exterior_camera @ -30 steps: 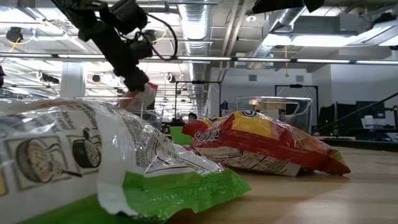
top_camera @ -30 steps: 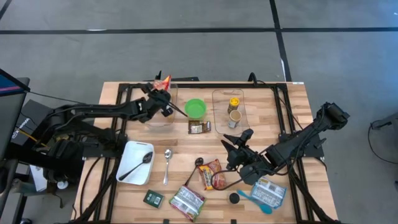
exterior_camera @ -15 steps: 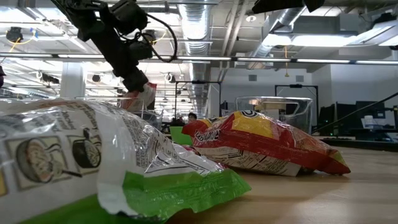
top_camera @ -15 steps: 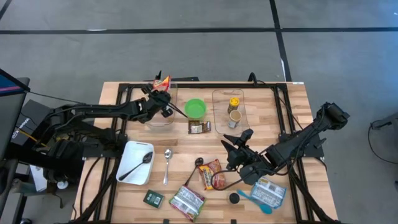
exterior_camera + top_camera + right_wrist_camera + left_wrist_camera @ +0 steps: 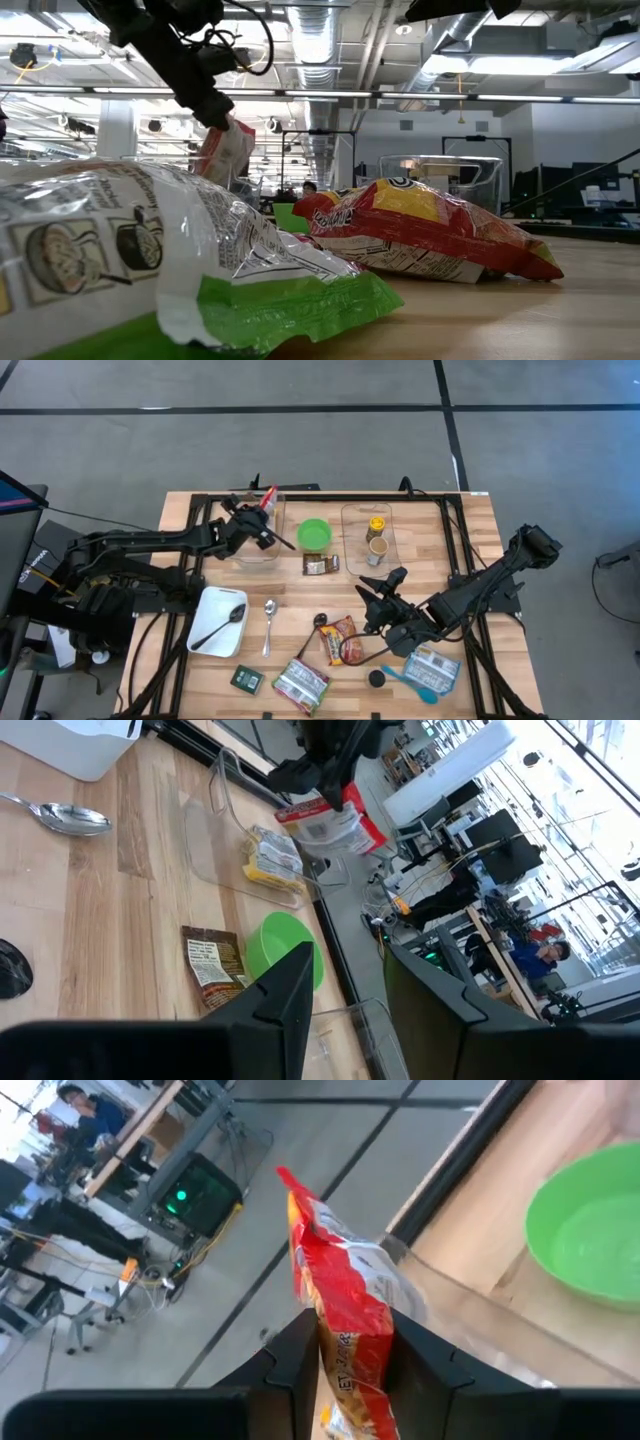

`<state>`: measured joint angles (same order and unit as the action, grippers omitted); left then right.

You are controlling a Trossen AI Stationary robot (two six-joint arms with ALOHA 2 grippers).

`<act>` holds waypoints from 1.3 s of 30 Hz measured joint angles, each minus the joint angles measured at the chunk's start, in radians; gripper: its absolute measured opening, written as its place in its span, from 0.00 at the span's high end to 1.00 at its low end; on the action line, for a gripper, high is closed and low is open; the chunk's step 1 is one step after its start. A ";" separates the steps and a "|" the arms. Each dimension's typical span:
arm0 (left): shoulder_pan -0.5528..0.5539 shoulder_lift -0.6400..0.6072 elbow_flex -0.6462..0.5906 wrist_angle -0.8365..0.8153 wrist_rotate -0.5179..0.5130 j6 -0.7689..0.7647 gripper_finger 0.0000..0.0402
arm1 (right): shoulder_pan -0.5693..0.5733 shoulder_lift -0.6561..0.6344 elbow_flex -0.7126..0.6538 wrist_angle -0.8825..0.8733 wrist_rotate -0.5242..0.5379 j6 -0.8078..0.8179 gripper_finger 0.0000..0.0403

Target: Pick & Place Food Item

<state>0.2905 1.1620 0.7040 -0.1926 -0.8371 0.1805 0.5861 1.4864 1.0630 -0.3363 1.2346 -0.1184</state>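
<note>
The left gripper (image 5: 256,520) is clamped on a red snack packet (image 5: 268,497) and holds it in the air above the clear plastic container (image 5: 258,548) at the far left part of the worktop (image 5: 470,540). In the left wrist view the packet (image 5: 340,1320) stands upright between the two dark fingers (image 5: 295,1355), which press on both of its sides, with the green bowl (image 5: 590,1240) off to one side beyond the container's clear rim. The low view shows the same packet (image 5: 225,150) hanging from the gripper (image 5: 212,108) high over the table.

The right gripper (image 5: 375,600) waits high over the middle of the worktop, just beside an orange-red snack bag (image 5: 338,640); its fingers stand slightly apart with nothing between them. The right wrist view shows a yellow packet (image 5: 272,860) lying inside the clear container below the held one. Nearby lie a brown packet (image 5: 321,565), a white tray (image 5: 213,628) with a black spoon (image 5: 222,624), and a metal spoon (image 5: 268,622).
</note>
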 joint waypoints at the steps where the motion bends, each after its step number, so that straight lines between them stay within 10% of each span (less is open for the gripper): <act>1: 0.000 0.001 0.000 -0.020 0.000 -0.005 0.77 | 0.000 0.000 0.000 0.000 0.000 0.000 0.71; 39: 0.071 0.156 0.000 -0.078 -0.021 -0.059 0.77 | -0.001 0.000 0.000 0.000 -0.003 0.041 0.71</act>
<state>0.3614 1.3182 0.7040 -0.2702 -0.8584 0.1219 0.5854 1.4864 1.0630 -0.3367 1.2314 -0.0776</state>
